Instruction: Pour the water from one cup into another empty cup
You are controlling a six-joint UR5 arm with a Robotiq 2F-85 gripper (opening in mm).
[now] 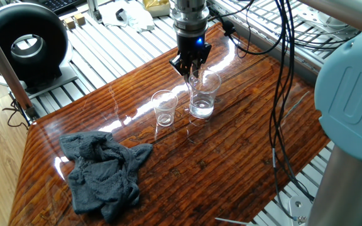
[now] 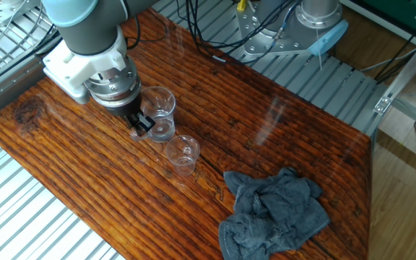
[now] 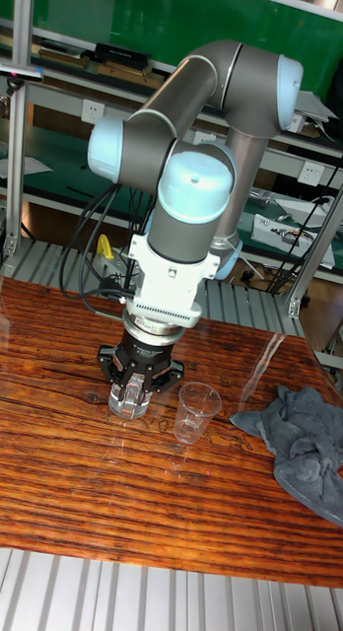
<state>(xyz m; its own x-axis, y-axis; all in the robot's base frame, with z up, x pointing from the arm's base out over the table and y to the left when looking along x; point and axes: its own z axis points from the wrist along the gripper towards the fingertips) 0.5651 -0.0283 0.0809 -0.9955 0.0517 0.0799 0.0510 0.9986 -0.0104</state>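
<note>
The clear glass mug (image 1: 204,94) stands upright on the wooden table (image 1: 231,157) with a shallow layer of water (image 1: 202,111) in its bottom. My gripper (image 1: 191,69) points straight down at the mug's far side, its fingers narrowly open right at the rim and handle. The other fixed view shows the gripper (image 2: 141,124) pressed close against the mug (image 2: 159,114). The small empty tumbler (image 1: 164,108) stands just beside the mug, nearer the cloth. In the tall fixed view the mug (image 3: 127,392) sits under the gripper (image 3: 132,377), with the tumbler (image 3: 196,385) to its right.
A crumpled grey cloth (image 1: 105,172) lies on the table beyond the tumbler. Black cables (image 1: 281,75) hang over the table's right side. A round black device (image 1: 24,41) sits off the table at the far left, and metal slats surround the tabletop.
</note>
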